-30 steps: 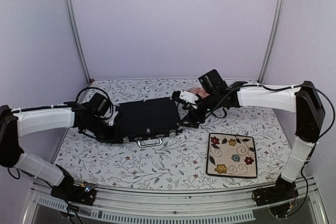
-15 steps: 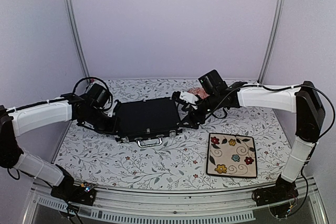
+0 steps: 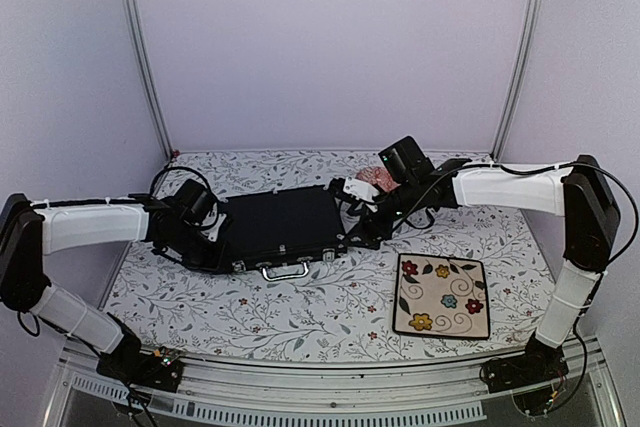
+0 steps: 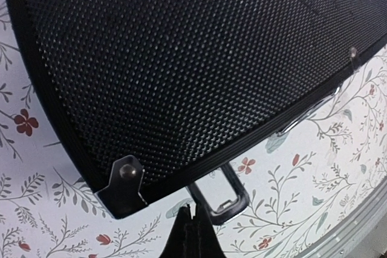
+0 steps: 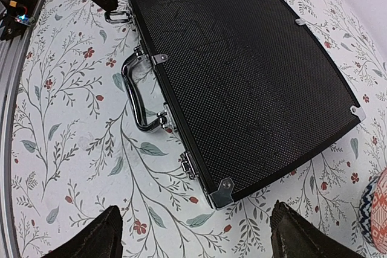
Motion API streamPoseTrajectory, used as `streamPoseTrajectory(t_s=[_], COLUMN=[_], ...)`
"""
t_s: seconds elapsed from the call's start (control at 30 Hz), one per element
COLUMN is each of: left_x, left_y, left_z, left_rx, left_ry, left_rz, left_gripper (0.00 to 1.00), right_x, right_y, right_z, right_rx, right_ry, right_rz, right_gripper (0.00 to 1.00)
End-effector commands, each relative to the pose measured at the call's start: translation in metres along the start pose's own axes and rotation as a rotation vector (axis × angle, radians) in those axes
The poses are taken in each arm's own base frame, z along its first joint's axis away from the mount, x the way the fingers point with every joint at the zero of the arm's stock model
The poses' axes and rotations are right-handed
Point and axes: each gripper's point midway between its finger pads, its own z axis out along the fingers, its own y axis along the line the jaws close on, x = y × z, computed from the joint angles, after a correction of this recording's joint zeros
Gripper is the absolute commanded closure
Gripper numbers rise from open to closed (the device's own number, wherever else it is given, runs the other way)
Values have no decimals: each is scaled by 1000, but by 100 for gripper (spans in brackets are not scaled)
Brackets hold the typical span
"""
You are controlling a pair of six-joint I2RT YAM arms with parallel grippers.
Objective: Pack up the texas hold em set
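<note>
The black case (image 3: pixel 280 230) lies closed on the floral table, with its silver handle (image 3: pixel 285 270) facing the front. It fills the left wrist view (image 4: pixel 181 58) and shows in the right wrist view (image 5: pixel 242 77) with the handle (image 5: pixel 136 95). My left gripper (image 3: pixel 230 259) is shut, its tip (image 4: pixel 192 216) touching the left latch (image 4: pixel 225 193), which stands flipped out from the case. My right gripper (image 3: pixel 362 232) is wide open and empty (image 5: pixel 199 234), just off the case's right front corner (image 5: pixel 222 191). The right latch (image 5: pixel 189 164) lies flat. Chips, cards, button and dice are hidden.
A cream square plate with flowers (image 3: pixel 442 294) lies at the front right. A small pink patterned bowl (image 3: pixel 368 178) sits behind my right gripper and shows at the edge of the right wrist view (image 5: pixel 378 209). A metal rail (image 3: pixel 330 372) runs along the table's near edge.
My left arm swung back and up, then came down again to the case's left front corner. The right arm and the case have hardly moved.
</note>
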Motion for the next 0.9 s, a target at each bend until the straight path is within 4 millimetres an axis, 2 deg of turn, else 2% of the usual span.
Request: streamPoseTrajectory(t_s=[0.0,0.3,0.43,0.6,0.73,0.87], left_x=[9,7,12,1,-12,-20], left_y=[1,-2,3,3,-3,-15], left_z=[13,26,12,-14,-16,-8], left_rx=[25,61,5,-37,-28,29], left_ry=[6,-33,24,3,0,-5], left_rz=[-3,-43,-82,-101,-98,-89], left_gripper=[100,100,100,100,100,100], right_x=[-1,4,6,6,6,7], right_y=[3,4,4,5,7,8], right_z=[-4,0,-2,0,-1,-3], right_rx=[-4,-6,-4,-12,-17,-19], right_ry=[-7,8,8,7,5,4], right_rz=[3,10,7,4,1,-1], right_gripper=[15,15,15,15,15,15])
